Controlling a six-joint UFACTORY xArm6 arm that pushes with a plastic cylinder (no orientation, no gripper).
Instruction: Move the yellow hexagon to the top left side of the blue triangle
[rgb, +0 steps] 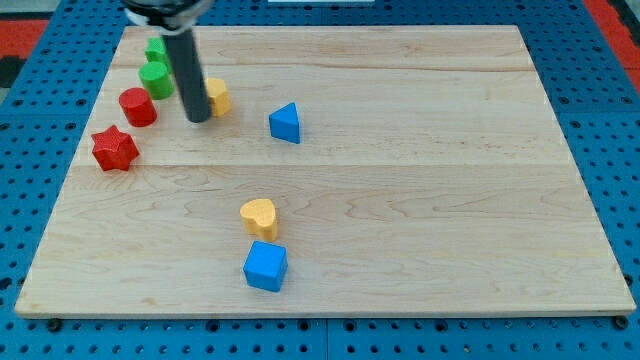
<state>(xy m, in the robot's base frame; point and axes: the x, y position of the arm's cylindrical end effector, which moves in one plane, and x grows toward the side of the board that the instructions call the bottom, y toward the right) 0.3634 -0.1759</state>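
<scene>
On the board (420, 150), my tip (198, 119) has no jaws and holds nothing; it rests against the left side of the yellow hexagon (217, 96), which sits up-left of the blue triangle (285, 122). Pushing on rightward risks the hexagon knocking the triangle away, or slipping sideways if contact is off-centre.

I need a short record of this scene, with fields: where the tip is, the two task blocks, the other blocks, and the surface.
tip: my tip at the left side of the yellow hexagon block, seemingly touching
target: blue triangle block, to the hexagon's right, apart from it
upper left group: two green blocks, partly hidden by the rod; red cylinder block; red star block
lower centre: yellow heart block just above blue cube block
surface: pale wooden board
</scene>
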